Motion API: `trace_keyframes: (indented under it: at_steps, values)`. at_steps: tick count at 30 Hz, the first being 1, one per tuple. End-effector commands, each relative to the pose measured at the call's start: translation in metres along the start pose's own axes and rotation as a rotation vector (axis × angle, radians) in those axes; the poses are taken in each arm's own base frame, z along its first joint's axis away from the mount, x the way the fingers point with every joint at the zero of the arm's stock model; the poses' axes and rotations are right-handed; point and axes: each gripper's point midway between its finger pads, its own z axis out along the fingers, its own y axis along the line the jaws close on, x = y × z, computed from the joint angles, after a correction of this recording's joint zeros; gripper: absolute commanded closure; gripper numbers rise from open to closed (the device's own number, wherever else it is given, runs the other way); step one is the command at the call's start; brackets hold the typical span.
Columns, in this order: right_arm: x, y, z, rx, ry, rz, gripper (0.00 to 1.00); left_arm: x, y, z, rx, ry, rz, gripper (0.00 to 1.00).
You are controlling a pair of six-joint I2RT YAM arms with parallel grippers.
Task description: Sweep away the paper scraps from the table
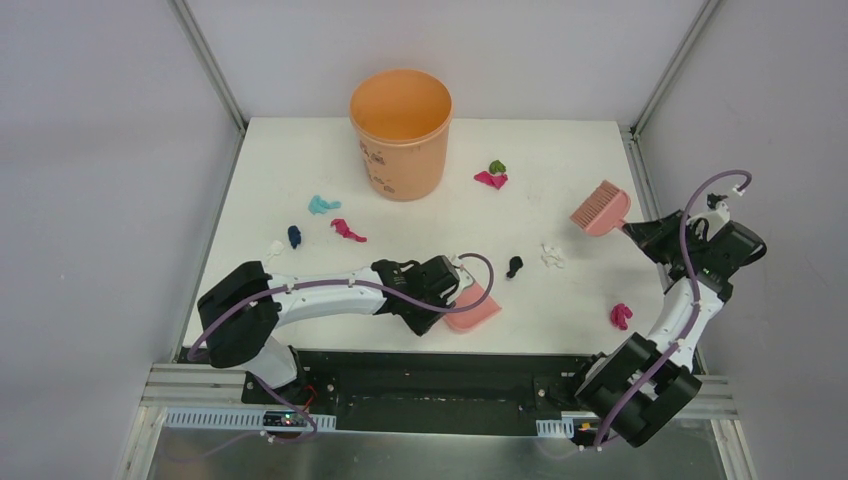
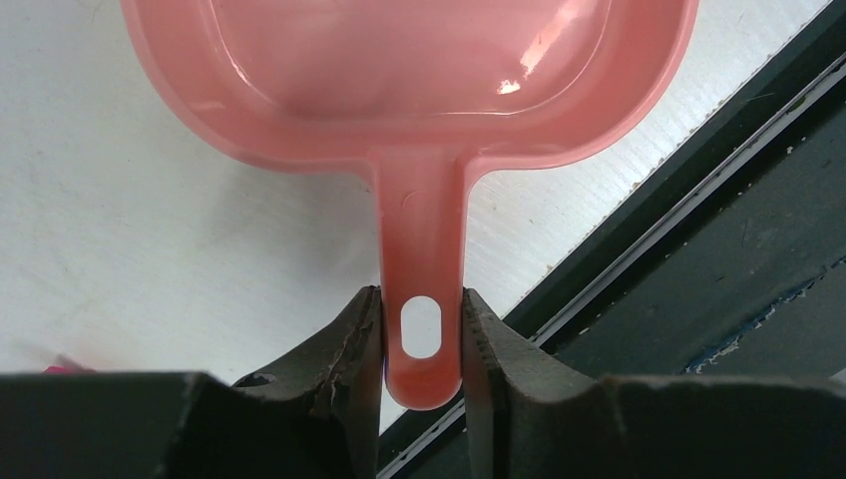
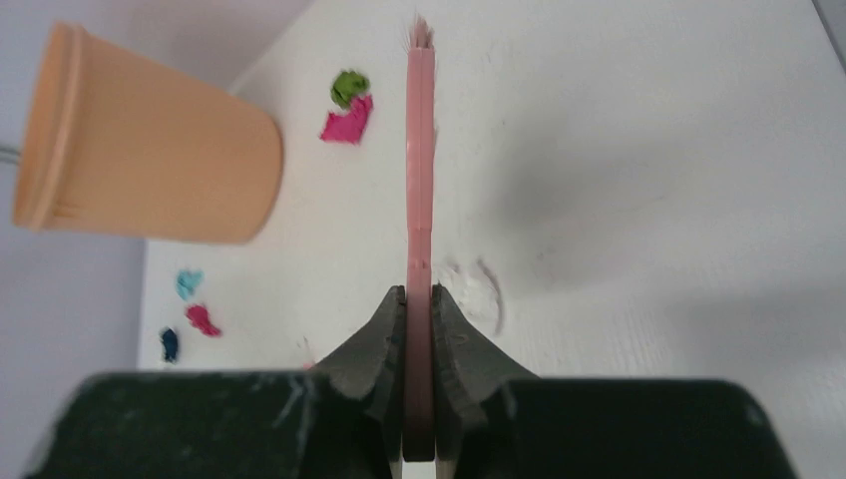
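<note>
Paper scraps lie on the white table (image 1: 300,150): a green and magenta pair (image 1: 491,175) (image 3: 346,107), a teal wad (image 1: 321,205), a magenta wad (image 1: 347,230), a dark blue wad (image 1: 294,236), a white wad (image 1: 275,246) at left, a black wad (image 1: 514,265), a white wad (image 1: 550,255) and a magenta wad (image 1: 620,316) near the right front. My left gripper (image 1: 452,290) (image 2: 422,329) is shut on the pink dustpan's handle (image 2: 421,249); the pan (image 1: 475,308) rests by the front edge. My right gripper (image 1: 640,228) (image 3: 419,304) is shut on the pink hand brush (image 1: 600,208) (image 3: 420,150), held above the table's right side.
An orange bucket (image 1: 401,130) (image 3: 140,150) stands at the back centre. Grey walls and metal posts frame the table. The dark base rail (image 2: 698,249) runs along the front edge just in front of the dustpan.
</note>
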Motion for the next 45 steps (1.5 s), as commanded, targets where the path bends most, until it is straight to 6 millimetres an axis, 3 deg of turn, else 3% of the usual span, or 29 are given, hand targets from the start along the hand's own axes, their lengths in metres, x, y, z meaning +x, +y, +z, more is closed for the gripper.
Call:
trace_keyframes:
  at_steps: [1, 5, 9, 14, 17, 25, 31, 35, 39, 45]
  values:
    - [-0.026, 0.033, -0.017, 0.007, -0.006, -0.272, 1.00, -0.014, -0.006, -0.019, 0.009, -0.053, 0.011, 0.84]
    - [-0.046, 0.034, -0.043, 0.155, 0.105, -0.468, 1.00, -0.029, -0.011, -0.052, 0.031, -0.118, 0.027, 1.00]
    - [-0.052, 0.028, -0.074, 0.290, 0.309, -0.508, 1.00, -0.040, -0.005, -0.072, 0.006, -0.149, 0.096, 1.00]
    - [-0.045, 0.001, -0.105, 0.488, 0.509, -0.504, 1.00, -0.036, 0.017, -0.057, -0.103, -0.109, 0.184, 1.00]
    - [-0.032, -0.022, -0.117, 0.589, 0.623, -0.485, 1.00, -0.032, 0.015, -0.050, -0.091, -0.094, 0.196, 1.00]
    - [0.000, -0.054, -0.135, 0.756, 0.729, -0.533, 1.00, -0.026, 0.010, -0.049, -0.051, -0.120, 0.188, 1.00]
    - [0.005, -0.069, -0.130, 0.832, 0.787, -0.595, 1.00, -0.027, 0.004, -0.048, -0.021, -0.110, 0.190, 1.00]
    - [0.022, -0.070, -0.121, 0.808, 0.835, -0.570, 1.00, -0.023, 0.004, -0.047, -0.018, -0.099, 0.191, 1.00]
    - [0.040, -0.054, -0.100, 0.728, 0.843, -0.478, 1.00, -0.023, 0.001, -0.048, -0.002, -0.096, 0.191, 1.00]
    - [0.052, -0.008, -0.051, 0.552, 0.790, -0.376, 1.00, -0.021, -0.001, -0.047, 0.014, -0.086, 0.194, 1.00]
